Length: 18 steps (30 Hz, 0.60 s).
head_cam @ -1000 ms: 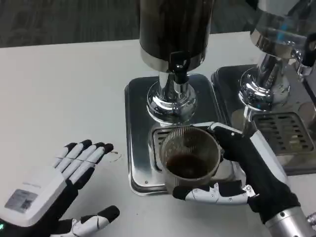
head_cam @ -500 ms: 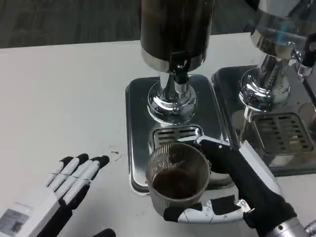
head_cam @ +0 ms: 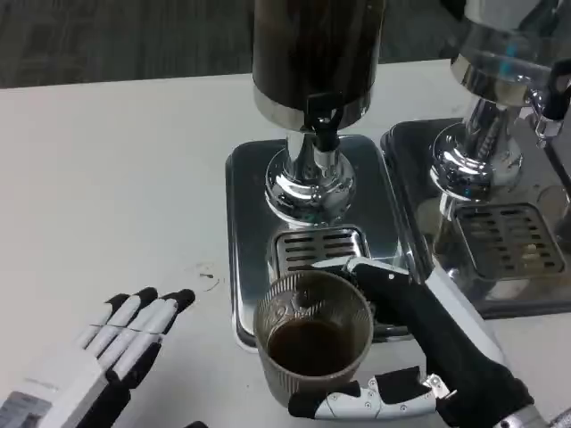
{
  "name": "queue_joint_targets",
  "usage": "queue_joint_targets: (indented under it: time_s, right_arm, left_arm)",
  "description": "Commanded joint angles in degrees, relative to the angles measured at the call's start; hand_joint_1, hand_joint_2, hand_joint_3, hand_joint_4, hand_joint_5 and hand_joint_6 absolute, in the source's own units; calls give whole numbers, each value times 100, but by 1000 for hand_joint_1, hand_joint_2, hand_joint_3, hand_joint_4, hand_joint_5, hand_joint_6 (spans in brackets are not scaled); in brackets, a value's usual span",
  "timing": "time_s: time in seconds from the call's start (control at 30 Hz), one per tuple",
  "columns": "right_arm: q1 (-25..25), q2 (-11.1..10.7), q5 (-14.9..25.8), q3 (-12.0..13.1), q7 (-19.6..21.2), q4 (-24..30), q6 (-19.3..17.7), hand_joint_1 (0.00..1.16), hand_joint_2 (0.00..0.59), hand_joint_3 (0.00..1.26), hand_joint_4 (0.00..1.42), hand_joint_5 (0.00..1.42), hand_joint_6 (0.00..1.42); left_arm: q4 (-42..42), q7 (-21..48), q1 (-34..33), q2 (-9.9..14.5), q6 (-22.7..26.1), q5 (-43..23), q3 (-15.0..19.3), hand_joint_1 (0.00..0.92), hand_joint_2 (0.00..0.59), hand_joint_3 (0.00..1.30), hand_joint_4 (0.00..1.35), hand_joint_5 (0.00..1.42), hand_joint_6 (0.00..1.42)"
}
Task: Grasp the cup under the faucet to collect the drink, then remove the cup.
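Presently: clear cup (head_cam: 312,343), part-filled with dark drink, grasped by right hand (head_cam: 428,357) at the near edge of the steel drip tray (head_cam: 245,223), off the grille; left hand (head_cam: 107,357) released, empty; hazard: tilt or tray-lip snag spills drink.

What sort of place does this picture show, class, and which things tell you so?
Probably a self-serve drinks counter set up for testing. Two chrome drink dispensers stand on metal drip trays on a white table, and the right hand holds a cup of dark drink.
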<state>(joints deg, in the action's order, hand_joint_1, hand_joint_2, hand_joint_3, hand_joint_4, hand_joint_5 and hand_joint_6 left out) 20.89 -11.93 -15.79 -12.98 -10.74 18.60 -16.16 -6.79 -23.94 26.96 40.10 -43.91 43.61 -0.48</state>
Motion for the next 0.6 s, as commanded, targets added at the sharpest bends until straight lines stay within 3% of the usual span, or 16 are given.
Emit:
queue_joint_targets:
  time_s: [0.03,0.6]
  right_arm:
    - [-38,36,170,8,20,223,-28,1004,118,611,671,770,930]
    - [15,96,161,-8,61,288,6,1006,119,624,685,780,930]
  left_arm:
    - [28,67,34,-51,44,-50,13,0,202,0,0,0,0]
    - [-156,142,-112,-72,76,-136,-17,0,202,0,0,0,0]
